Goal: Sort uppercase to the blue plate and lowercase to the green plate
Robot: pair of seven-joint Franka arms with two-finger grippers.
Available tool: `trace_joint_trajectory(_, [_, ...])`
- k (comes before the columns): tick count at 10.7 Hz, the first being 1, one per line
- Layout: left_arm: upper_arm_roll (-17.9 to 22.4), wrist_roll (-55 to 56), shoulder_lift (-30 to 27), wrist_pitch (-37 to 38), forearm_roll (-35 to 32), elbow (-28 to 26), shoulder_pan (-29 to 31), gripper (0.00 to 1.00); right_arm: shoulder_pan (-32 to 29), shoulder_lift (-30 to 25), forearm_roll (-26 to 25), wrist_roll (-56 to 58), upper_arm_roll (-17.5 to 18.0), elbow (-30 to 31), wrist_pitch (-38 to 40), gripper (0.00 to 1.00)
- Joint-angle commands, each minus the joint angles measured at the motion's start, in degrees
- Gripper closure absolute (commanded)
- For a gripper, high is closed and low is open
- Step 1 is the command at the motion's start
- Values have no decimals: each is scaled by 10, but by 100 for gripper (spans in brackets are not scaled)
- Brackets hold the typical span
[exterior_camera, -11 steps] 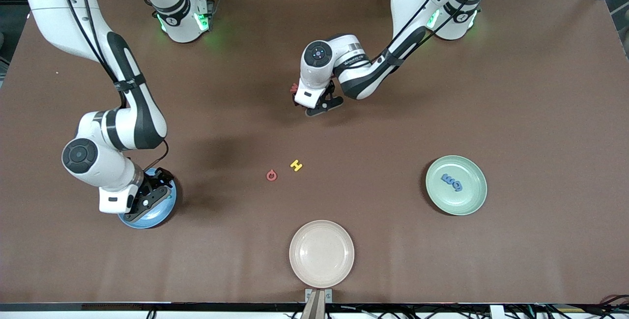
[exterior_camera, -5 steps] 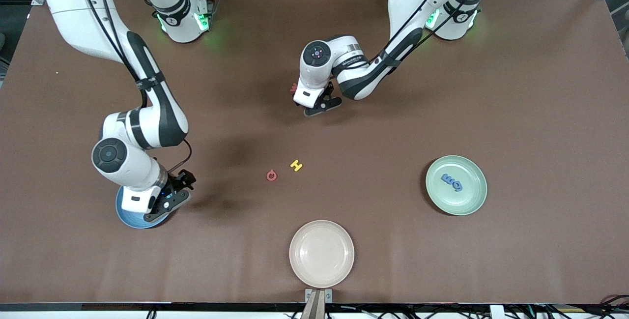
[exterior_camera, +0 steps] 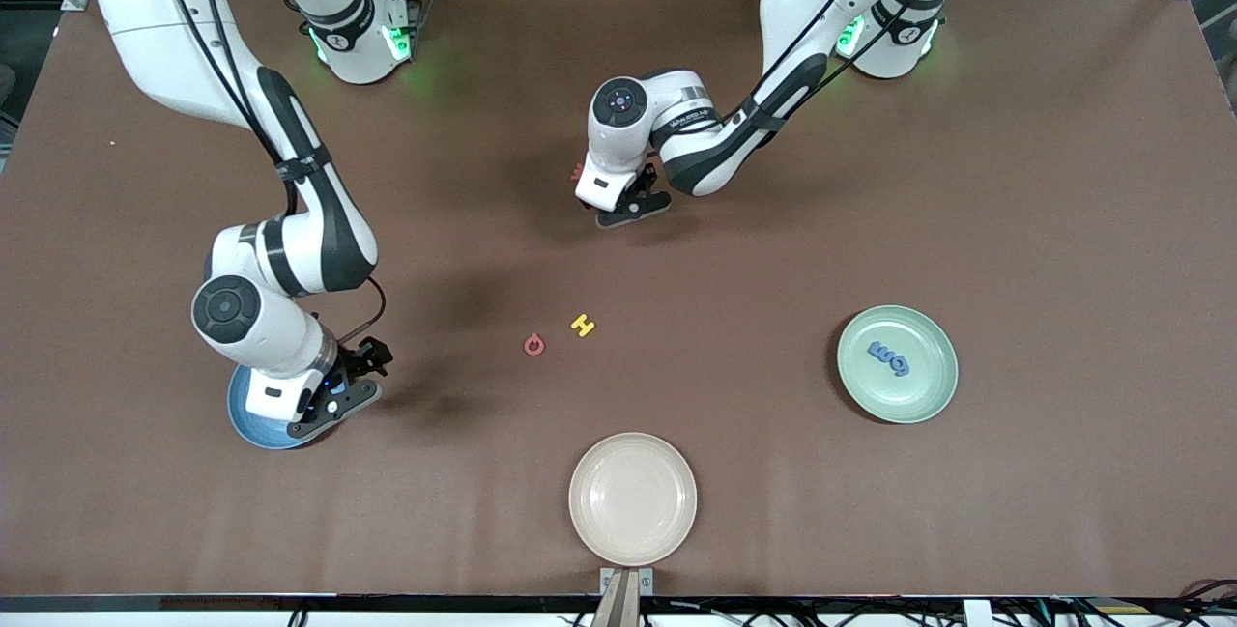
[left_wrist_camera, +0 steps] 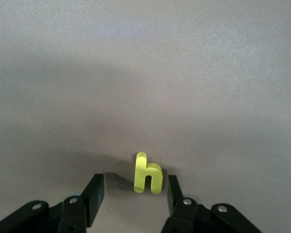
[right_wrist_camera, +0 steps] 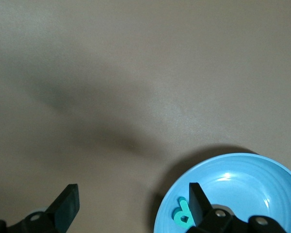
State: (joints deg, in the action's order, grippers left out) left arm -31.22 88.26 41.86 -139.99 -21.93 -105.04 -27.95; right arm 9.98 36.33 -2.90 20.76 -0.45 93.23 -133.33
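The left gripper (left_wrist_camera: 132, 194) hangs over the table's middle, toward the robots' edge, fingers spread, with the yellow lowercase h (left_wrist_camera: 147, 174) just beside one finger. The right gripper (right_wrist_camera: 131, 204) hangs fingers apart over the rim of the blue plate (exterior_camera: 253, 419), near the right arm's end; the teal R (right_wrist_camera: 184, 215) lies in it. The red Q (exterior_camera: 533, 346) and yellow H (exterior_camera: 582, 325) lie mid-table. Two blue lowercase letters (exterior_camera: 888, 357) lie in the green plate (exterior_camera: 933, 385).

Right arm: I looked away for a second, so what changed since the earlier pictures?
The right gripper swung off the middle of the round sky-blue plate to its edge, toward the table's centre, open and empty. The left gripper barely shifted over the yellow foam lowercase h. All other letters and plates stayed put.
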Motion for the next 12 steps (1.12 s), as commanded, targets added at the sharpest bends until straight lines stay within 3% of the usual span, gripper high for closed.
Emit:
trace_joint_trajectory(1, [12, 20, -1, -12, -20, 0, -11, 39, 3, 11, 6, -6, 1, -20, 2, 0])
trace_joint_trajectory(6, [18, 20, 3, -21, -19, 0, -16, 43, 14, 12, 5, -32, 1, -20, 2, 0])
trace_joint_trajectory(8, [18, 20, 3, -21, -19, 1, -16, 51, 15, 13, 5, -43, 1, -20, 2, 0])
trace_joint_trajectory(10, [18, 20, 7, -21, -19, 4, -16, 64, 21, 14, 5, -74, 1, -25, 2, 0])
trace_joint_trajectory(12, [18, 20, 9, -22, -20, 5, -16, 89, 24, 16, 6, -82, 1, -27, 3, 0])
